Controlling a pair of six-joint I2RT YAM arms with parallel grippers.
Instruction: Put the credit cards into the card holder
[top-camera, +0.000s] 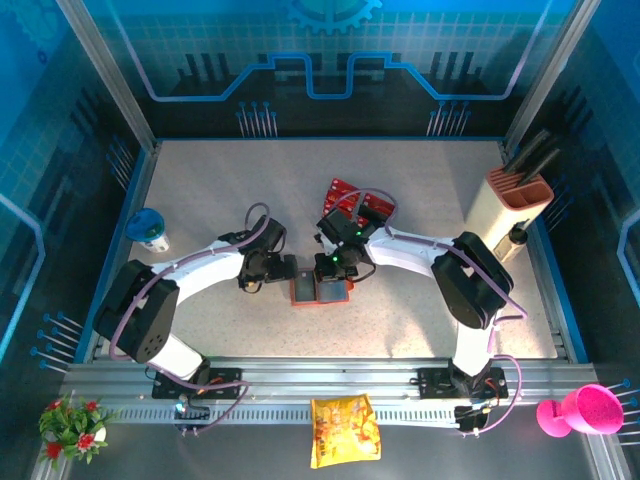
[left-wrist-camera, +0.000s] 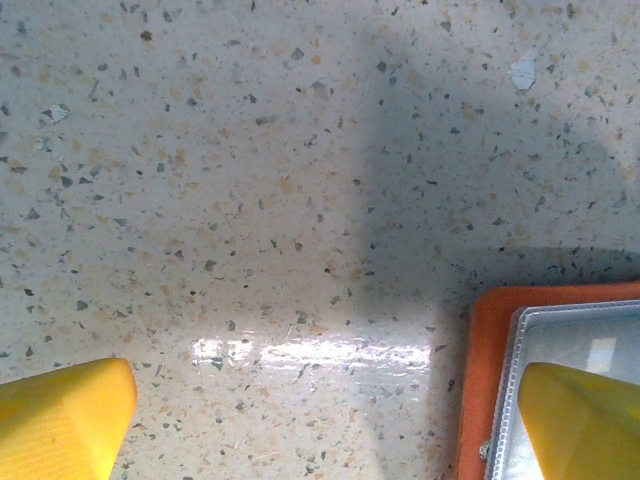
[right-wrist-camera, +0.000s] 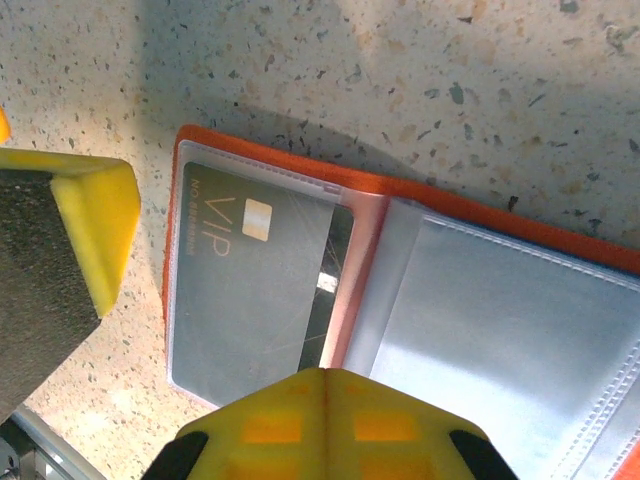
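Lying open at table (top-camera: 200, 190) centre, long axis left-right: holder (top-camera: 320, 291). Cards (top-camera: 350, 203) sit just beyond, toward the far edge, nearest your right claw (top-camera: 338, 262), shut; left claw (top-camera: 283, 270) gapes at holder's left edge.

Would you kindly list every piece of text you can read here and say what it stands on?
"VIP": on the dark grey card in the clear pocket of the orange card holder.
Small print along that card's edge: too blurred to read.
Print on the yellow snack bag: too small to read.
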